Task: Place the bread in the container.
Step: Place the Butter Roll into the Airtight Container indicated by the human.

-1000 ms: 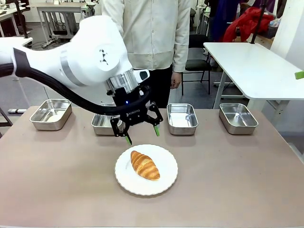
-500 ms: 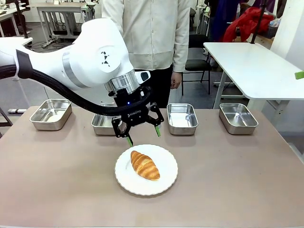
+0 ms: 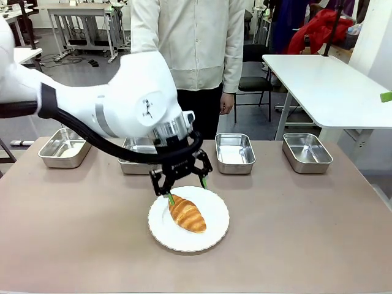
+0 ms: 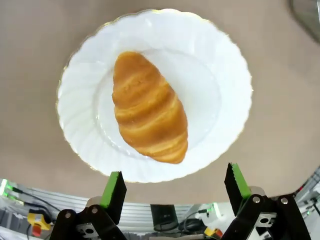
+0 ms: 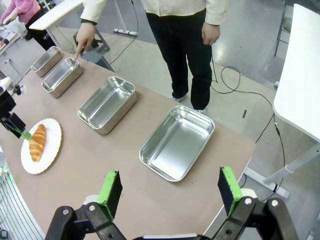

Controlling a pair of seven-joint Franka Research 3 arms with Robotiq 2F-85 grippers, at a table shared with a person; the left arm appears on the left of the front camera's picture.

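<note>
Four steel trays [image 3: 234, 152], one bread [image 3: 187, 213] on plate [image 3: 214, 229]; both hands [image 3: 186, 190] [image 5: 170, 192] wide, empty.

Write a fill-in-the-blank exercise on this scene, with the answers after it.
1. The croissant lies on a white ____.
2. The left gripper hovers over it with its jaws ____.
3. Behind the plate stand ____ steel trays in a row.
4. In the right wrist view, the person's finger points at a ____.

Answers: plate; open; four; tray
</note>
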